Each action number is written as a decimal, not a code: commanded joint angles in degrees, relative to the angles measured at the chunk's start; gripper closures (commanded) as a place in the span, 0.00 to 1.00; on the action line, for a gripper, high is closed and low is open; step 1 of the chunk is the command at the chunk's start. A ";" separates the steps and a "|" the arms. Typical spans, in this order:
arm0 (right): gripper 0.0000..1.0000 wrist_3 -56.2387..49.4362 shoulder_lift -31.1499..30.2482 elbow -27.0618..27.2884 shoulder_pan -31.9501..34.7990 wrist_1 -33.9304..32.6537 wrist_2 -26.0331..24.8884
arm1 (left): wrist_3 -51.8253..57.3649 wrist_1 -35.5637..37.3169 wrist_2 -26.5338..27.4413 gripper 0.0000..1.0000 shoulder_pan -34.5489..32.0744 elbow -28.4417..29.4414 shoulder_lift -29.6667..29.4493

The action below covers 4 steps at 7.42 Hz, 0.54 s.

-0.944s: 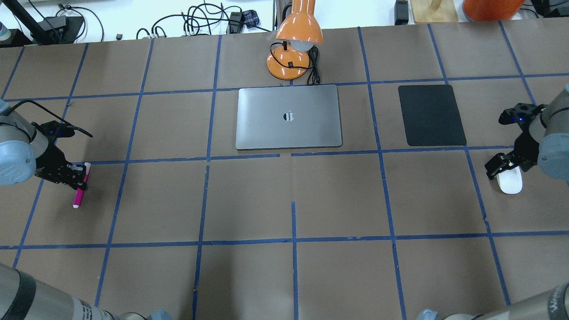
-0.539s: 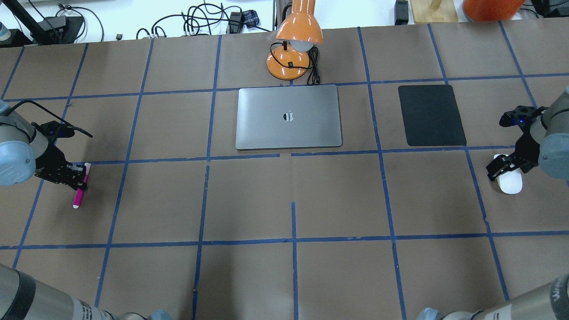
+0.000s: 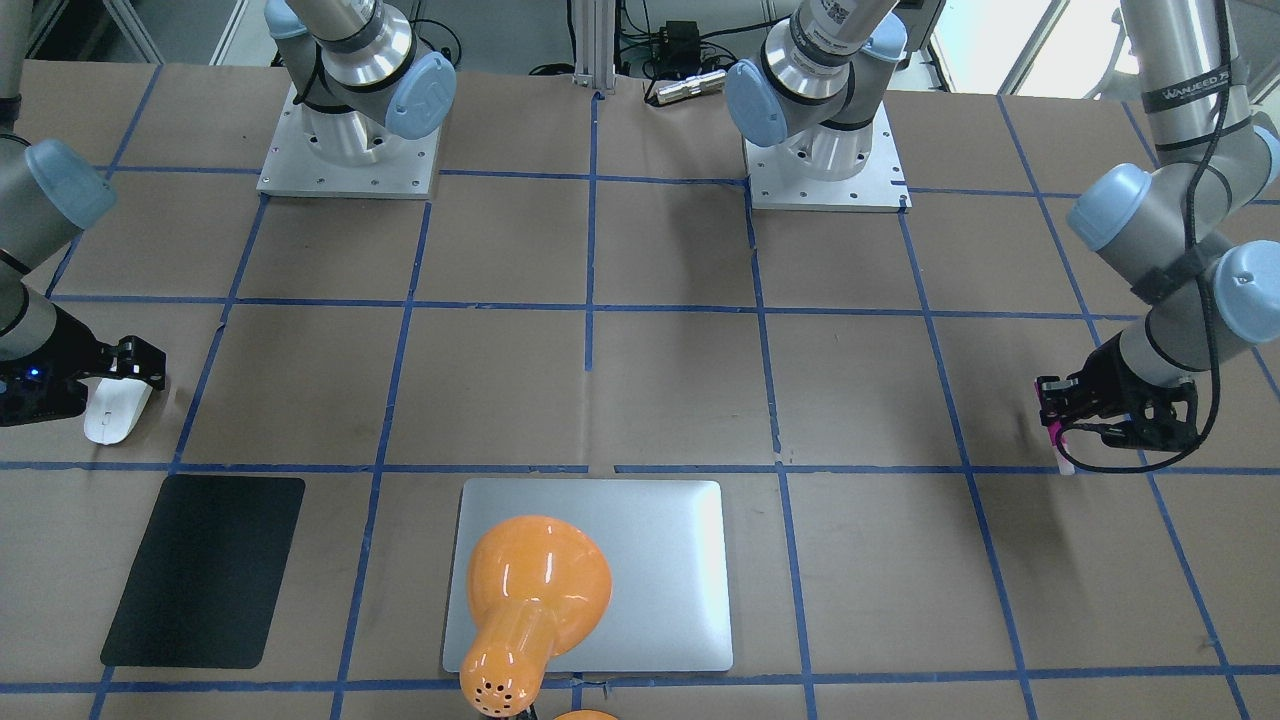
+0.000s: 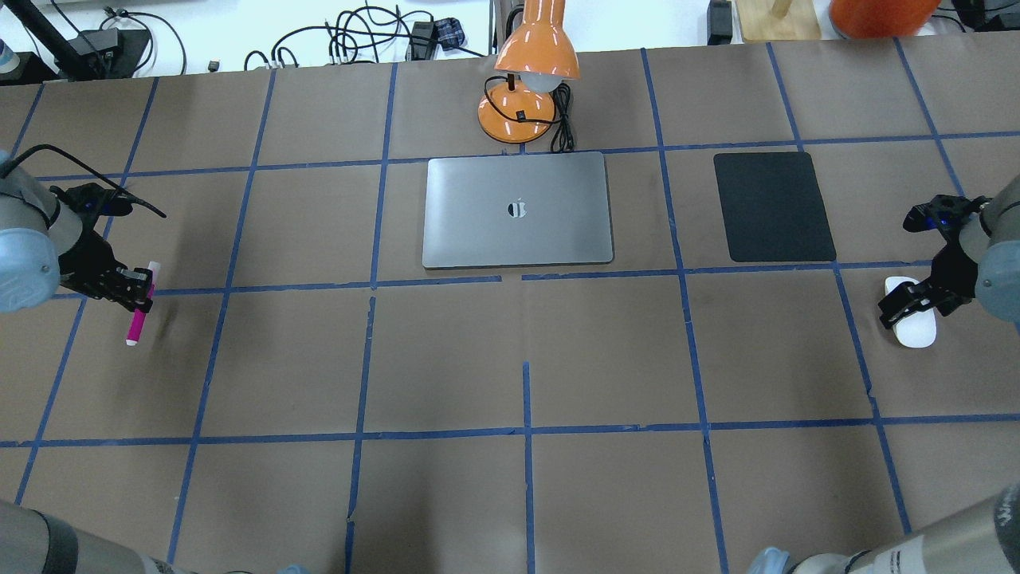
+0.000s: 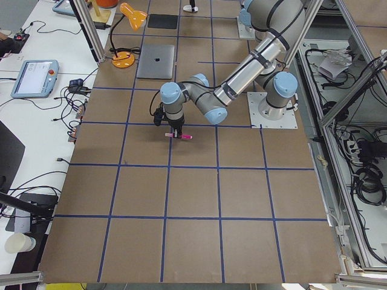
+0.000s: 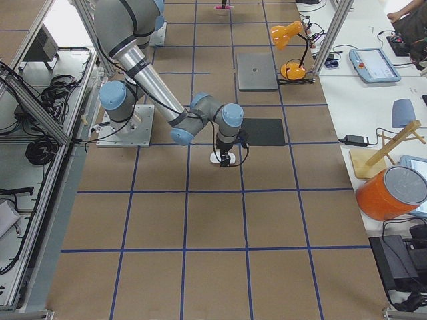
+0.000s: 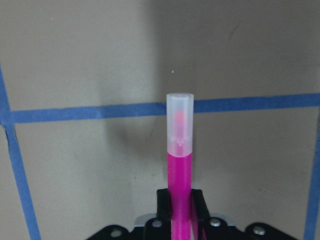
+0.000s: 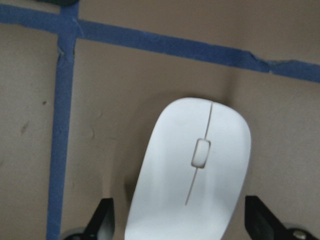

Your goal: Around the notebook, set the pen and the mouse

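Note:
The magenta pen point(image 4: 139, 312) with its pale cap point(image 7: 179, 125) is held off the table at the far left, and my left gripper point(image 4: 137, 288) is shut on its middle. The pen's shadow falls on the paper beside it. Far right lies the white mouse point(image 4: 909, 320), flat on the table. My right gripper point(image 4: 904, 307) is open and low over it, one finger point(image 8: 103, 220) on each side of the mouse point(image 8: 192, 165). The silver notebook point(image 4: 518, 209) lies closed at the centre back, well away from both grippers.
An orange desk lamp point(image 4: 535, 72) with a black cord stands just behind the notebook and hides part of it in the front-facing view. A black pad point(image 4: 773, 206) lies right of the notebook. Blue tape lines grid the brown table cover.
My left gripper has lifted the pen off the table and carried it slightly towards the back. The right gripper has sunk a little lower around the mouse, which has stayed put.

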 commanded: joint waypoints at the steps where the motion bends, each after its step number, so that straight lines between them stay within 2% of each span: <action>1: 0.27 -0.02 0.77 -0.29 -0.21 -0.06 0.41 | -9.66 -0.95 -0.12 1.00 -4.53 -0.25 2.24; 2: 0.39 0.24 0.77 -0.46 -0.21 -0.06 0.59 | -13.64 -1.39 -0.38 1.00 -4.89 -0.34 2.85; 3: 0.57 0.24 0.68 -0.55 -0.21 0.12 0.59 | -20.21 -1.39 -1.25 1.00 -6.64 -0.25 3.47; 4: 0.70 0.33 0.07 -0.99 -0.21 0.38 0.59 | -30.28 -1.48 -1.52 1.00 -8.83 -0.25 3.56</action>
